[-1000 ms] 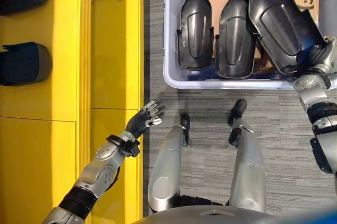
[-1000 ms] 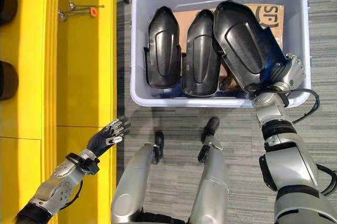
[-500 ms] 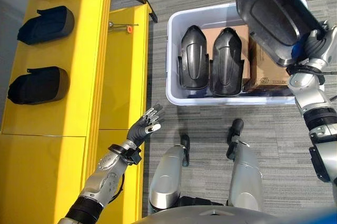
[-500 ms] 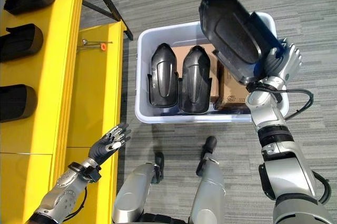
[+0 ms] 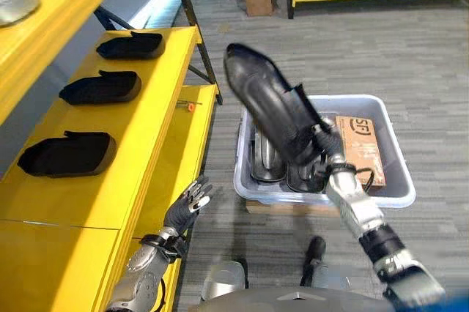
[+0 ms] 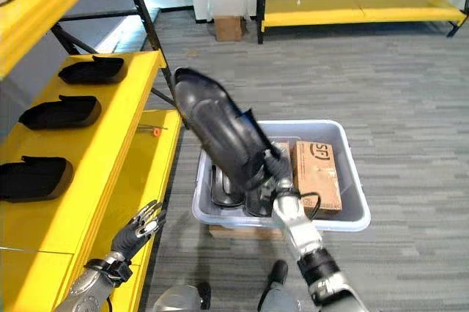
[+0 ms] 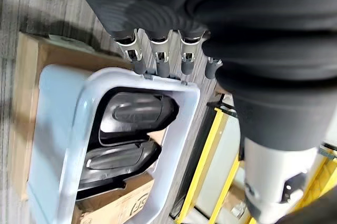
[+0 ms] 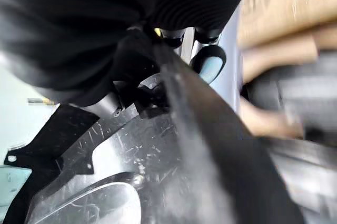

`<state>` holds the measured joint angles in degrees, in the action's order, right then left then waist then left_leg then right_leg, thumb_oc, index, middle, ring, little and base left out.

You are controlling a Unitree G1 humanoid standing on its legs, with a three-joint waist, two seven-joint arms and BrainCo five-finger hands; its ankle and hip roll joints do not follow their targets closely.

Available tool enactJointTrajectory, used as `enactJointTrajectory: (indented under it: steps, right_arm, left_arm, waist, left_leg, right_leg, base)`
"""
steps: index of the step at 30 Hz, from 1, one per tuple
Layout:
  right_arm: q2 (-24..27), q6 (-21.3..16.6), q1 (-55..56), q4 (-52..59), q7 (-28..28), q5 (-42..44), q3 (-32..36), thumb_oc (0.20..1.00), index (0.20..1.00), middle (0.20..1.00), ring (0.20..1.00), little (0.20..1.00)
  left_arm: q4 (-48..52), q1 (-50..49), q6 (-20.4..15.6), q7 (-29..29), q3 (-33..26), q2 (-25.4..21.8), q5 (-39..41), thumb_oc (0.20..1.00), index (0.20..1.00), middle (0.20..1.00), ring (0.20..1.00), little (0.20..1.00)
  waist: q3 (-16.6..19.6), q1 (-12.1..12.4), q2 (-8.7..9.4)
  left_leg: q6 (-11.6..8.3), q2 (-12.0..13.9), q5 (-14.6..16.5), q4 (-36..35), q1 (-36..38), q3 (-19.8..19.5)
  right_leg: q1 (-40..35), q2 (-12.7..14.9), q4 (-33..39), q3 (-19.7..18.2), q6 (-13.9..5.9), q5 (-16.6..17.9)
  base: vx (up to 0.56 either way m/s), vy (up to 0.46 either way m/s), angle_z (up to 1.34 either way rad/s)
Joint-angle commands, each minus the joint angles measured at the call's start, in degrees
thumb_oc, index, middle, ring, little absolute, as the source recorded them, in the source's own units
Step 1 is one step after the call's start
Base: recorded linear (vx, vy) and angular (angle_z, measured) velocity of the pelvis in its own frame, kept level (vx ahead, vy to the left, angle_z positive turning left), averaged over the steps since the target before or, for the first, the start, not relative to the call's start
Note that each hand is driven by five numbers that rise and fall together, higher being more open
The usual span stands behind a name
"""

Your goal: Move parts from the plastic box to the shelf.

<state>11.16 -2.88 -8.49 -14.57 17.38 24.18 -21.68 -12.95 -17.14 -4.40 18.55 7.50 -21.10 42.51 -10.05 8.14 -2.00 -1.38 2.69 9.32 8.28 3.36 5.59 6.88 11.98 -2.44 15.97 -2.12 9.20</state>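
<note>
My right hand [image 5: 322, 145] has its fingers curled around the lower end of a long, glossy black moulded plastic part [image 5: 270, 110], holding it above the pale grey plastic box [image 5: 394, 193] to carry toward the yellow shelf [image 5: 110, 187], while my left hand [image 5: 185, 208] hangs open-fingered beside that shelf.

Right hand [image 5: 320, 143] has lifted black part [image 5: 267, 101] leftward.
</note>
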Motion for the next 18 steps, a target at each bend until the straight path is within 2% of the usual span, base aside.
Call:
enactJointTrajectory:
  steps: [1,3,6,7,8,9,10,12,13,15,18]
  right_arm:
    - [2.6,-4.8,-8.5,0.4,-5.6,4.6,0.3,0.2,0.2,0.2,0.2,0.2]
    - [1.5,-3.9,-5.0,3.1,-7.6,5.6,-4.4,0.2,0.2,0.2,0.2,0.2]
    - [1.4,-4.0,-3.5,3.7,-7.6,6.7,-6.4,0.2,0.2,0.2,0.2,0.2]
    - [1.5,-4.5,-2.1,4.4,-7.1,6.3,-6.5,0.2,0.2,0.2,0.2,0.2]
    - [1.6,-4.4,-1.2,5.3,-6.0,6.8,-6.4,0.2,0.2,0.2,0.2,0.2]
    - [1.8,-4.7,-0.8,5.9,-3.8,7.2,-6.3,0.2,0.2,0.2,0.2,0.2]
    - [1.8,-5.1,-0.2,6.2,-1.3,8.2,-6.1,0.2,0.2,0.2,0.2,0.2]
    - [2.0,-4.8,-0.3,6.2,-1.6,8.8,-6.2,0.2,0.2,0.2,0.2,0.2]
    - [2.1,-4.0,-0.4,6.6,-2.1,9.1,-6.2,0.2,0.2,0.2,0.2,0.2]
    - [2.1,-3.1,-0.3,6.7,-3.4,9.1,-6.0,0.2,0.2,0.2,0.2,0.2]
    - [2.6,-2.0,-0.4,7.3,-4.3,9.9,-6.3,0.2,0.2,0.2,0.2,0.2]
  left_arm:
    - [5.9,1.1,-3.9,2.9,-0.6,-2.8,-3.3,1.0,1.0,1.0,1.0,1.0]
    - [7.3,1.0,-1.9,4.4,0.2,-3.8,-6.1,1.0,1.0,1.0,1.0,1.0]
    - [7.9,1.5,-1.1,4.9,0.7,-4.9,-7.3,1.0,1.0,1.0,1.0,1.0]
    - [7.1,3.4,0.1,6.3,2.2,-6.7,-7.2,1.0,1.0,1.0,1.0,1.0]
    - [6.7,4.5,0.9,7.4,2.9,-7.2,-8.3,1.0,1.0,1.0,1.0,1.0]
    - [6.1,5.4,0.9,8.7,3.8,-7.5,-9.2,1.0,1.0,1.0,1.0,1.0]
    - [5.3,7.4,2.1,10.7,5.3,-7.9,-10.1,1.0,1.0,1.0,1.0,1.0]
    - [5.3,7.9,2.5,10.1,5.7,-7.7,-10.1,1.0,1.0,1.0,1.0,1.0]
    - [6.3,7.8,3.1,9.3,6.1,-7.1,-10.5,1.0,1.0,1.0,1.0,1.0]
    - [7.3,7.3,4.4,8.0,6.4,-6.7,-10.4,1.0,1.0,1.0,1.0,1.0]
    - [6.1,6.3,4.2,7.9,5.6,-6.0,-9.6,1.0,1.0,1.0,1.0,1.0]
  waist:
    - [-3.6,1.6,-0.63]
    - [-1.7,2.7,-0.33]
    - [-0.3,3.3,0.01]
    - [0.7,2.7,0.35]
    - [1.2,1.8,0.63]
    - [1.2,1.0,0.79]
    - [1.1,-0.3,1.48]
    - [1.1,-0.7,1.61]
    - [0.6,-1.1,1.71]
    - [0.0,-1.4,1.92]
    - [-0.3,-1.0,1.82]
  left_leg:
    - [-3.54,5.3,-11.5,-7.7,-4.4,-2.6]
    - [-3.13,4.7,-12.1,-10.8,-2.6,-3.1]
    - [-2.74,4.4,-12.6,-12.9,-2.0,-3.4]
    - [-1.16,2.5,-11.7,-13.3,-2.1,-6.3]
    - [-0.29,1.2,-11.4,-13.3,-2.3,-8.2]
    - [0.21,0.4,-11.2,-13.3,-2.3,-9.4]
    - [0.93,-1.5,-11.0,-13.3,-1.8,-12.8]
    - [1.1,-2.3,-11.1,-13.3,-1.6,-14.5]
    - [1.29,-3.0,-11.2,-13.3,-1.1,-15.4]
    - [1.67,-4.0,-11.2,-13.3,-0.7,-16.6]
    - [1.49,-4.1,-11.5,-13.3,-0.4,-17.2]
  right_leg:
    - [-9.3,-0.8,-3.0,1.3,-2.84,-12.3]
    - [-12.1,0.1,1.1,2.7,-5.22,-9.8]
    - [-13.2,1.6,3.9,3.5,-7.5,-7.3]
    - [-13.5,1.9,4.0,0.0,-8.77,-6.9]
    - [-13.0,0.9,3.4,-3.0,-8.75,-7.1]
    - [-12.8,-0.5,3.1,-5.3,-8.24,-7.6]
    - [-12.4,-5.0,0.9,-9.9,-6.22,-9.9]
    - [-11.6,-8.5,-0.1,-11.5,-4.32,-11.2]
    - [-11.2,-11.7,-0.6,-12.9,-2.42,-12.0]
    - [-11.9,-12.7,0.5,-14.9,-1.75,-11.8]
    - [-12.4,-12.5,1.8,-14.9,-1.79,-11.1]
  base:
    - [-0.2,0.335,0.13]
    - [-0.26,0.375,0.23]
    - [-0.19,0.23,0.34]
    - [-0.18,0.25,0.97]
    - [-0.15,0.199,1.28]
    - [0.0,0.026,2.06]
    - [0.06,-0.027,1.96]
    - [0.06,-0.028,2.07]
    - [0.04,-0.031,1.28]
    - [0.04,-0.049,0.52]
    - [0.02,-0.094,0.46]
